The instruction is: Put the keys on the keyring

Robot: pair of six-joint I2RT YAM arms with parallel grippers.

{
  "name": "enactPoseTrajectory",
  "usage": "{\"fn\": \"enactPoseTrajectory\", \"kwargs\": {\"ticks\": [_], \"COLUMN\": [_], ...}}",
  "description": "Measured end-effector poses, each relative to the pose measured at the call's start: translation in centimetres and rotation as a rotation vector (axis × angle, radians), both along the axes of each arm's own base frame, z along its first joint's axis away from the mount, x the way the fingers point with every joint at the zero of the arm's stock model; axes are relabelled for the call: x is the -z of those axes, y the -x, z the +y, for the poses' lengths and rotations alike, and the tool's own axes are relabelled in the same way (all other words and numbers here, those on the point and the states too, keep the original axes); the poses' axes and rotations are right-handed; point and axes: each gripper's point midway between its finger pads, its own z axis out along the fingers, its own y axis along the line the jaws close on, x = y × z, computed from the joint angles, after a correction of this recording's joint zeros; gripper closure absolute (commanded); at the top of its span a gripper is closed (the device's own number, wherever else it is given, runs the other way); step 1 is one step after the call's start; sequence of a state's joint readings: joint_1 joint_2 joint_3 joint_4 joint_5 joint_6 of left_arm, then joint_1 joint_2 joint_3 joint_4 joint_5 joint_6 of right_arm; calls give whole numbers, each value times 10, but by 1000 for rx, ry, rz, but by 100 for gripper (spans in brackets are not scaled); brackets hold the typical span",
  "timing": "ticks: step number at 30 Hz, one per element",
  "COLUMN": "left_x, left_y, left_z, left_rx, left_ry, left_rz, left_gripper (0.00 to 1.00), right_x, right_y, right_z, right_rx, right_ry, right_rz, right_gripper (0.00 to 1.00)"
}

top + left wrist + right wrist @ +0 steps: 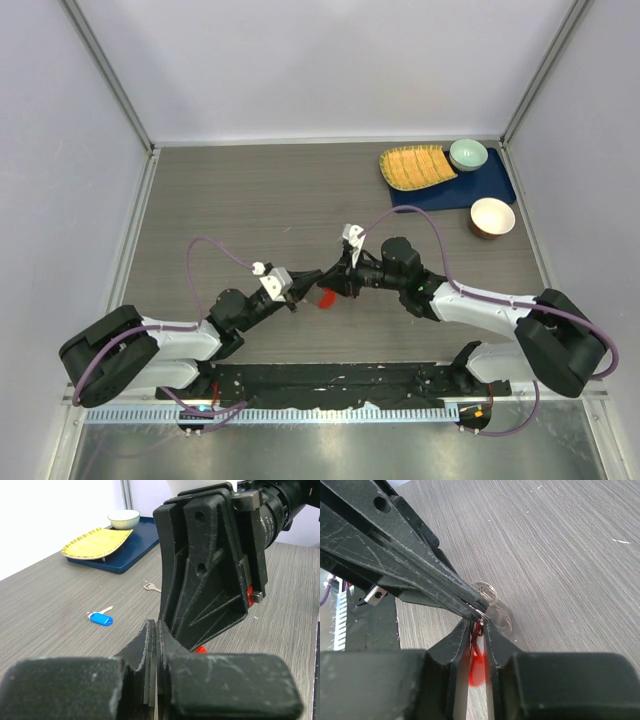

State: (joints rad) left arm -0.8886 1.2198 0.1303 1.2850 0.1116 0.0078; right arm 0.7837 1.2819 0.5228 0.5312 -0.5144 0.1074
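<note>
left pincer (pixel 154 630) clamped on keyring (pixel 326 298) wire, right pincer (pixel 476 630) nearly closed round it, grip unclear; blue key (pixel 100 618) lies toward counter's (pixel 250 200) far-right corner, probably nearer the right arm.

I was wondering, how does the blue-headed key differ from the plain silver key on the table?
The blue-headed key has a plastic head; the silver key is bare metal. The blue-headed key lies nearer the left wrist camera, the silver key nearer the blue tray. Both lie flat on the table, untouched.
</note>
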Motion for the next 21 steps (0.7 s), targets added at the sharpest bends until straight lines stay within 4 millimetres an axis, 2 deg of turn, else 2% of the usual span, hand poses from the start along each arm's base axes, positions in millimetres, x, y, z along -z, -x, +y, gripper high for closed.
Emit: {"fn": "enactPoseTrajectory", "kwargs": {"ticks": [4,8,10,12,15,19,21], "left_x": [4,5,2,-4,-24,-53,-57], "left_y": [0,1,2,3,4,6,5], "left_z": [2,5,8,11,19,37,44], "left_rx": [-6,-14,-21,-29,-49,-102,-132], "left_ry": [-6,-6,2,19,77,161,161], "left_rz": [8,14,10,-2,-21,-28,-3], "left_gripper": [96,94,89,84,78,68,62], "right_x": [4,6,3,-3,-10,-7,-3], "right_y": [-2,-5,-7,-10,-17,-23,-20], "right_z": [-1,0,0,-1,-5,-13,-14], "right_rx": [11,8,8,8,22,29,12], "right_ry": [24,72,99,123,172,291,352], "right_rz": [-17,-57,-88,-129,-191,-263,-298], "right_gripper": [99,99,99,99,99,99,99]}}
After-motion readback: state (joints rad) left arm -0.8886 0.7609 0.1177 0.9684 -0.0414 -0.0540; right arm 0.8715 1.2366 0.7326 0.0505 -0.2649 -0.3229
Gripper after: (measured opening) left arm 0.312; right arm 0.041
